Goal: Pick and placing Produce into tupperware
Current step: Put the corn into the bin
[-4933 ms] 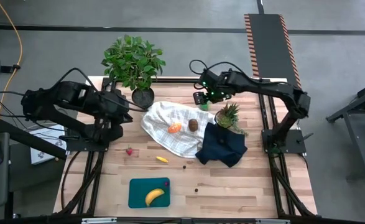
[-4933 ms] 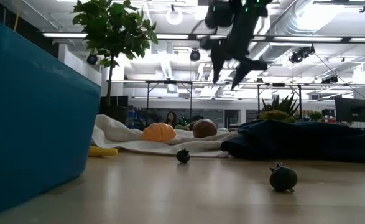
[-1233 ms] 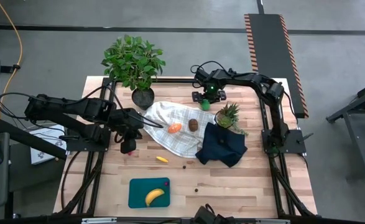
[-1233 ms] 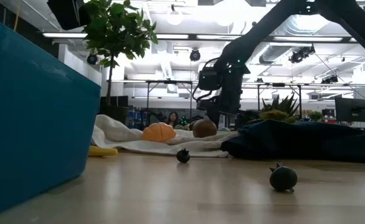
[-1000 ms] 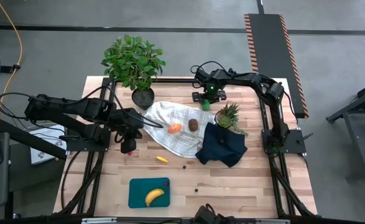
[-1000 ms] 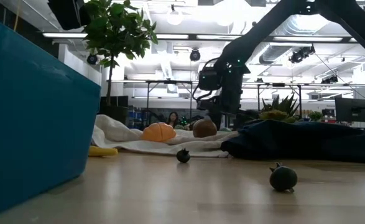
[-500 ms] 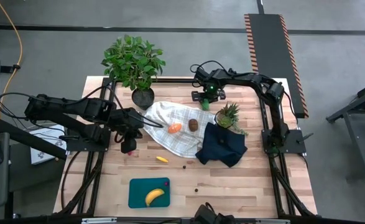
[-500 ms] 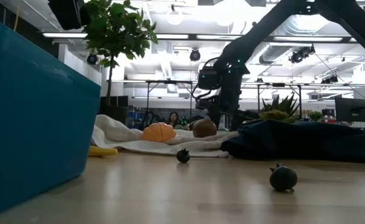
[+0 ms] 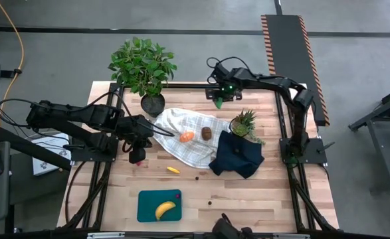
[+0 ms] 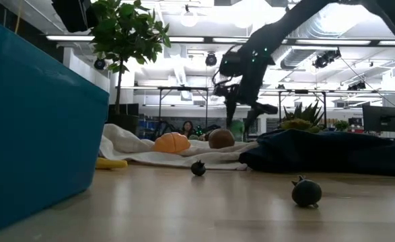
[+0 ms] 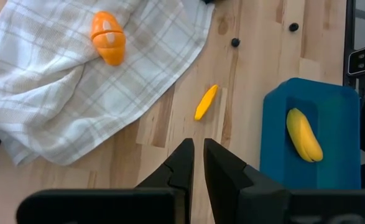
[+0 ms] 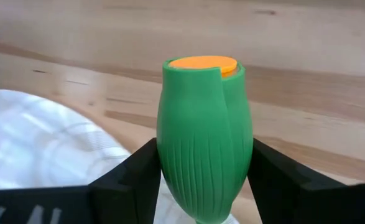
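Nearest the front edge of the wooden table, the teal tupperware is found left of centre, with a yellow banana lying inside it. A small dark bit lies on the bare wood to its right, and a second dark bit sits a little farther back. A thin yellow piece rests on the wood between the tupperware and the checked white cloth. On that cloth an orange piece and a brown kiwi-like ball are seen side by side, apart from each other. A dark navy cloth is crumpled to the right of the white one, with a small potted succulent at its far edge. The left gripper is held high at the left side of the table, beside the white cloth's left edge, its fingers pressed almost together around nothing. At the far edge of the table, right of the potted plant, the right gripper is raised above the wood, and a green pear-shaped piece with an orange top is pinched upright between its fingers.
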`<state>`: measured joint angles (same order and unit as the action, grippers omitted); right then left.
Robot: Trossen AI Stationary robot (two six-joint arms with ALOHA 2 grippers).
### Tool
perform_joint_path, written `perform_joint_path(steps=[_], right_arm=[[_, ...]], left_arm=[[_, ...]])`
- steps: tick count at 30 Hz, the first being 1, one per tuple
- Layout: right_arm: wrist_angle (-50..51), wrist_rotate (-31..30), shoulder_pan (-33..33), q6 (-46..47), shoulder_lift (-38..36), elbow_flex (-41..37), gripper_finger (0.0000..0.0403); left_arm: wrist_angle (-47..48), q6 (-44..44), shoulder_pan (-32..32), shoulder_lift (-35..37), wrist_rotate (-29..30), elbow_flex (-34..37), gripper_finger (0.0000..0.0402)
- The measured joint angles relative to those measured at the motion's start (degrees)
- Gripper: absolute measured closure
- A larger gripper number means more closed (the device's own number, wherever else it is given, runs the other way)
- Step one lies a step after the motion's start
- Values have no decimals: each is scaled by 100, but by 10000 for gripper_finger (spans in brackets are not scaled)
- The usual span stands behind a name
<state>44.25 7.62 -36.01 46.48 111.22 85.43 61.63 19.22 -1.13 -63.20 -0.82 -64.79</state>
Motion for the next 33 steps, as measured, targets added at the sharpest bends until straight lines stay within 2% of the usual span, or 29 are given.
perform_joint_path(steps=[13,28,33], right_arm=[[-307,46,224,129,-774,0,222],[-944,-10,1030,149,-1769,0,222],[-1187,-46,1368,91,-2084,0,222]], left_arm=[[-13,-99,0,2,-118,1,376],[-21,-440,0,2,-122,2,376],[-249,-310,0,2,-116,2,376]])
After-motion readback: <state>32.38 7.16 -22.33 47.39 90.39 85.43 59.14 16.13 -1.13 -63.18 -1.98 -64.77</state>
